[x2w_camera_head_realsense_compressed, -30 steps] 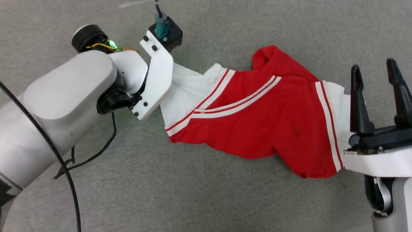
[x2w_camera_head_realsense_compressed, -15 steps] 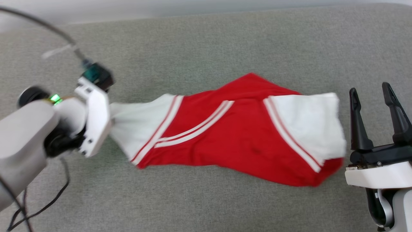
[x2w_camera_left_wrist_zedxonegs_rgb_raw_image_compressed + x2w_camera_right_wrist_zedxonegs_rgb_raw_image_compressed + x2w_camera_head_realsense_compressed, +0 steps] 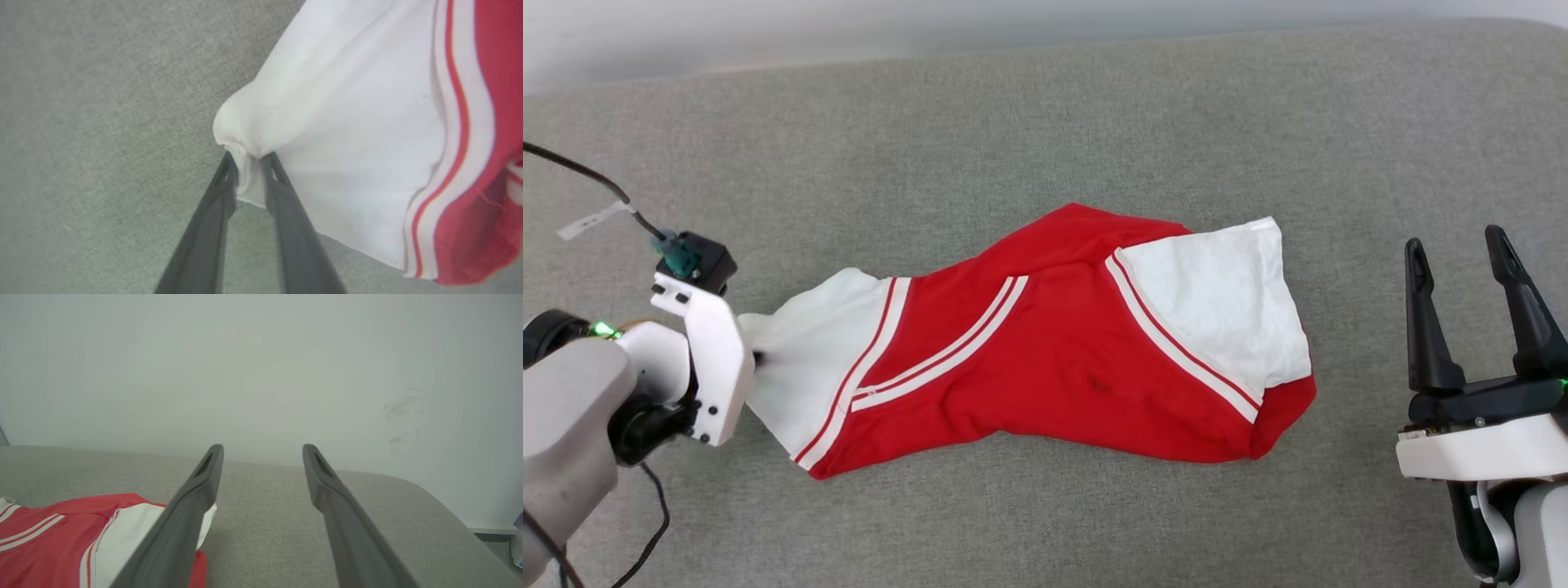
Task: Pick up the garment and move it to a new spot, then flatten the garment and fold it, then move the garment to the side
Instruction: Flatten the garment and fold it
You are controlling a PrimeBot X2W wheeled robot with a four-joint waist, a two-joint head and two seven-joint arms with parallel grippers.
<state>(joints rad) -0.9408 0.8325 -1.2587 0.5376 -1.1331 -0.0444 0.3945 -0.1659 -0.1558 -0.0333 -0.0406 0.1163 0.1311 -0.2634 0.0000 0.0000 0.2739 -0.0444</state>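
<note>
So the garment (image 3: 1045,359) is lying across the middle of the head view on the grey fabric surface (image 3: 1045,122), stretched out from left to right and pretty rumpled. It's red in the body, with a white sleeve at each end and white-and-red stripe trim running diagonally across it. The right-hand sleeve (image 3: 1217,302) sits flat-ish on top, over toward the centre right. The left-hand sleeve (image 3: 800,367) is pulled out into a point that heads toward the left edge of the frame.

That point ends at the left gripper (image 3: 756,355), which sits at the middle left of the head view, mostly tucked behind its own white bracket. The left wrist view is way clearer. The left gripper's two dark fingers (image 3: 222,192) come up from the bottom centre with only a narrow gap between them. A little wad of the white sleeve is bunched right between the tips, and the claw is letting go of the cloth. The rest of the sleeve fans out to the upper right of that view, with the red part along the right edge.

The right gripper (image 3: 1454,245) is at the lower right of the head view, fingers pointing up and spread wide with nothing between them. It's off to the right of the garment, not touching it. In the right wrist view its fingers frame a pale wall (image 3: 261,355), and the garment peeks in at the lower left corner.

A black cable (image 3: 572,167) runs in from the left edge.
</note>
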